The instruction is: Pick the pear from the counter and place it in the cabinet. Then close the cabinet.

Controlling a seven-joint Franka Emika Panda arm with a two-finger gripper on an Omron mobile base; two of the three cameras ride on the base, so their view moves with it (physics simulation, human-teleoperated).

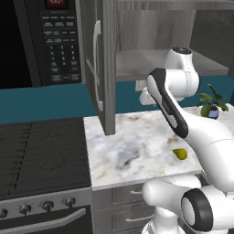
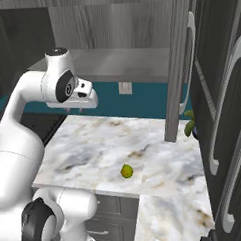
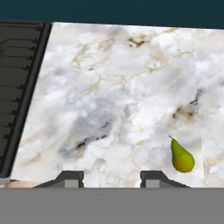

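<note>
Marble-look counter (image 1: 137, 146) ahead of me, black stovetop (image 1: 41, 151) to one side, teal wall behind, microwave (image 1: 45, 41) above the stove. Starting at the tool: my gripper (image 3: 111, 178) hangs high over the counter, camera looking down and forward, and I see the two finger tips (image 3: 70, 178) spread wide with nothing but bare marble between them, so it is released and empty. In the right base view the hand (image 2: 74, 102) sits out over the slab's back half, well above it.

Moving outward: the pear (image 3: 181, 156) lies on its side on the counter, stem pointing away from my fingers, off to the side of the gripper and not under it. From the base cameras it rests near the counter's front edge (image 2: 126, 170), well apart from the stove. I judge I need to shift sideways and back, then come down on it.

Further out, the cabinet (image 1: 137, 36) hangs above with its doors swung open, one door (image 1: 103, 68) edge-on in the left base view. Its inner shelf (image 2: 119, 65) looks bare as far as I can see. A potted plant (image 1: 211, 105) stands on the counter's far end.

So, progress: nothing done yet by my reading. Pear unpicked, shelf waiting, doors yet to close.
</note>
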